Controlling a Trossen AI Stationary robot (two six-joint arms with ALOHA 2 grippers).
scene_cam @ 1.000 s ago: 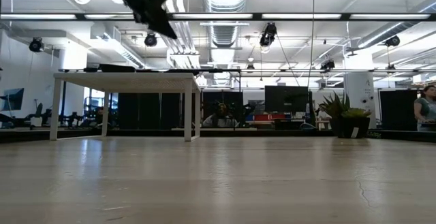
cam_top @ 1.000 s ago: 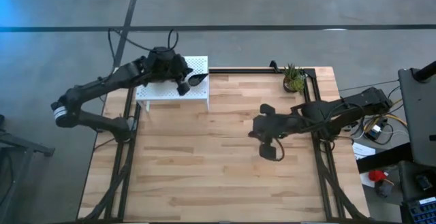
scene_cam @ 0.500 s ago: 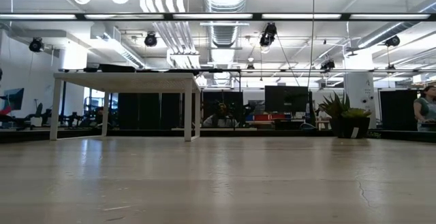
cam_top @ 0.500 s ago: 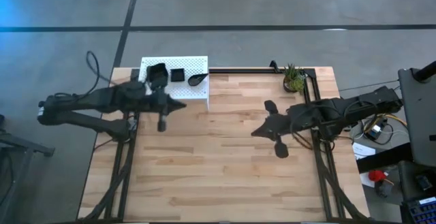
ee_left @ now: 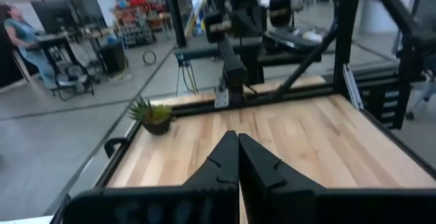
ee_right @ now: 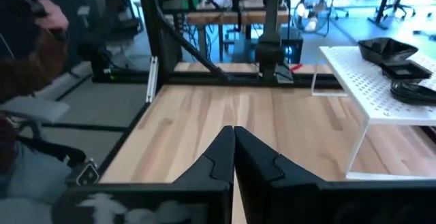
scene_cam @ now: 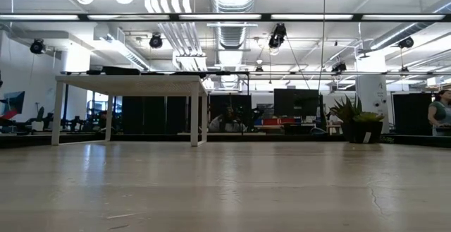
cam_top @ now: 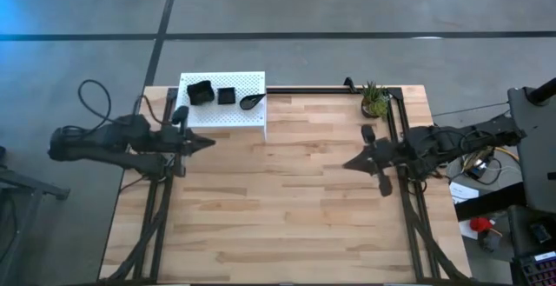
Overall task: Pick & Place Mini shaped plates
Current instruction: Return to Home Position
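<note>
Lined up on top of the white perforated platform (cam_top: 224, 119): the mini shaped plates (ee_right: 402, 69), all glossy black. At the platform's outer end, a larger square dish (cam_top: 200, 93) with upturned rims. Next to it, toward the platform's middle, a small flat square one (cam_top: 227, 96). Toward the platform's inner end, a teardrop-shaped one (cam_top: 252, 102), rounded at one side and drawn to a tip at the other. Set close together, not clearly touching; single or stacked, cannot tell from above. From the right wrist, the same row on the platform's deck, with pale highlights along the rims. Just in front of the platform, above the bench (cam_top: 287, 216): left arm (cam_top: 113, 140), with the left jaws clenched tip to tip, grasping nothing. Well apart from the platform, over the bench's opposite side: right arm (cam_top: 434, 143), with the right jaws likewise clenched and empty. Along the back edge, far from the platform: small green potted plant (cam_top: 375, 101).
</note>
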